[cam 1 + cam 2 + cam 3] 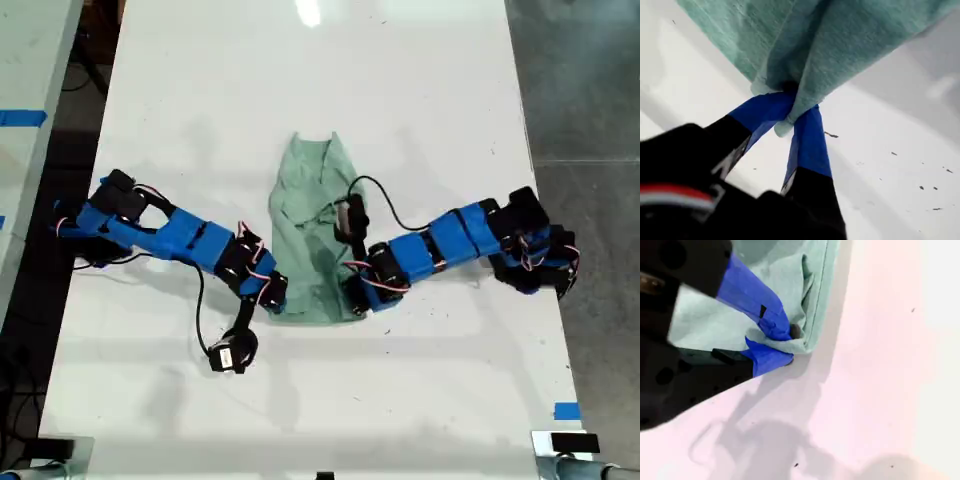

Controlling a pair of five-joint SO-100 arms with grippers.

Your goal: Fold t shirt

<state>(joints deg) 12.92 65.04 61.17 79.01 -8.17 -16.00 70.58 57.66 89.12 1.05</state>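
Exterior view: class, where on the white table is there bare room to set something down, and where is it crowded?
Bare: the far stretch of the table beyond the t shirt, and the near strip below both arms. Crowded: the middle band, where my first claw and my second claw each pinch a near corner of the shirt, with arms and cables reaching to both side edges.

Both my arms reach inward across the counter. My first gripper [790, 117] pinches the t shirt [312, 240] between its blue fingertips; my second gripper [782, 347] is likewise clamped on a hem corner.
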